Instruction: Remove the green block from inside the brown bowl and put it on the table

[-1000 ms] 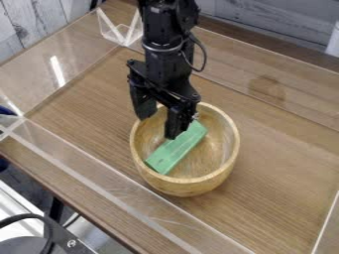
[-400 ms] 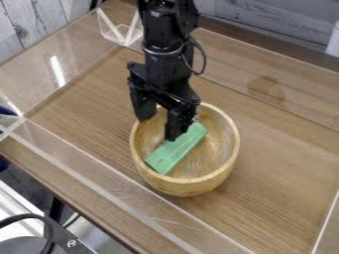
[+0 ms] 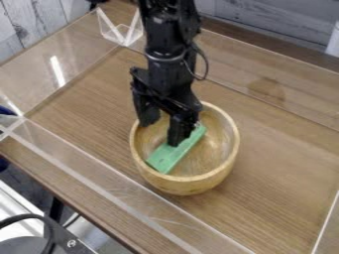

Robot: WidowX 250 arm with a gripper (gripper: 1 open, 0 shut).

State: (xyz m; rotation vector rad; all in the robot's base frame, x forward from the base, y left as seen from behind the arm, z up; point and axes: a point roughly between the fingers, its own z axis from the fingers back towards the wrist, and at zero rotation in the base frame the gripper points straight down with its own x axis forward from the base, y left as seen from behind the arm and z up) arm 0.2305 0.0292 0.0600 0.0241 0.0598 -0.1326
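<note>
The green block (image 3: pixel 169 155) lies slanted inside the brown bowl (image 3: pixel 227 159), its upper end leaning toward the far rim. My gripper (image 3: pixel 162 127) points straight down over the bowl's left-back part, open. One black finger (image 3: pixel 180 127) reaches down at the block's upper end and hides part of it. The other finger hangs near the bowl's left rim. I cannot tell whether a finger touches the block. The bowl stands on the wood-grain table (image 3: pixel 86 104).
Clear acrylic walls (image 3: pixel 73 164) edge the table at the front and left, with another along the back right. Bare tabletop (image 3: pixel 272 99) stretches to the right of the bowl. A dark cable (image 3: pixel 27 233) lies outside the front wall.
</note>
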